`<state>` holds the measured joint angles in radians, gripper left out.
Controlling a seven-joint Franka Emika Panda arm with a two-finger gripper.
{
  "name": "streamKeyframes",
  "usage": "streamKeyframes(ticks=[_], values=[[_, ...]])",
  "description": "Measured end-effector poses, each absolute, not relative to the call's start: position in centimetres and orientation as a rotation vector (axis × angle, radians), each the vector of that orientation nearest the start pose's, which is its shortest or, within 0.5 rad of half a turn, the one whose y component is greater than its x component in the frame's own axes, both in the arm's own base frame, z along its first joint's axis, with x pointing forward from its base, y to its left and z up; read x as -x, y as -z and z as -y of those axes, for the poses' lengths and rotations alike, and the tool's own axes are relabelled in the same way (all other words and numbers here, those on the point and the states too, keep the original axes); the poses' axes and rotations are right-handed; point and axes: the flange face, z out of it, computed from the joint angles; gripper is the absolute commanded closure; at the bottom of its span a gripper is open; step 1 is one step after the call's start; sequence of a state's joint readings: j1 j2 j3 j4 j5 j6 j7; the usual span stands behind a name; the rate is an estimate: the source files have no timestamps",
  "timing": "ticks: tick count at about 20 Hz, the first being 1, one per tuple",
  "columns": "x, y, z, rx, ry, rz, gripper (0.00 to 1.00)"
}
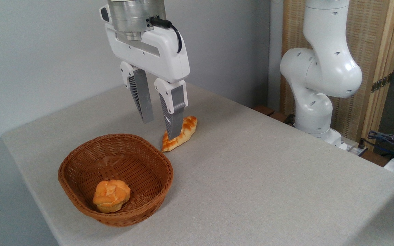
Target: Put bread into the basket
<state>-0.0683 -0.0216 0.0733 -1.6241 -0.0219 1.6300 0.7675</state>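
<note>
Grey cloth-covered worktop (251, 177), pale wall behind, arm base (316, 112) standing at the far right edge with a slatted wooden screen (378, 68) behind it and cables (388, 140) trailing at the right. A long plaited loaf (186, 131) lay on the worktop just beyond the basket's far rim, pointed end toward the basket, its middle partly hidden behind one finger of the tool. The tool (159, 128) hung above the worktop over the gap between loaf and basket, fingers pointing down and spread apart, gripping nothing. The basket (80, 201), oval brown wicker with a thick rim, sat near the front left corner of the worktop. The bread (111, 195) rested inside it, on the basket floor toward the near wall, upright. It was a small round bun, orange-golden on the knotted, ridged top, paler around the base, taking up only a small part of the basket's floor.
</note>
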Motion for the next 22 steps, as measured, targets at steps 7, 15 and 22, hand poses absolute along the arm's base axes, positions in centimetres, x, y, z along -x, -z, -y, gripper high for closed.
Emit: streamKeyframes(ticks=[7, 15, 22], values=[[-55.30, -61.64, 0.61, 2.920, 0.053, -1.188, 0.00], [-55.30, -61.56, 0.41, 2.922, 0.050, -1.183, 0.00], [-55.42, -61.29, 0.72, 2.921, 0.042, -1.192, 0.00]])
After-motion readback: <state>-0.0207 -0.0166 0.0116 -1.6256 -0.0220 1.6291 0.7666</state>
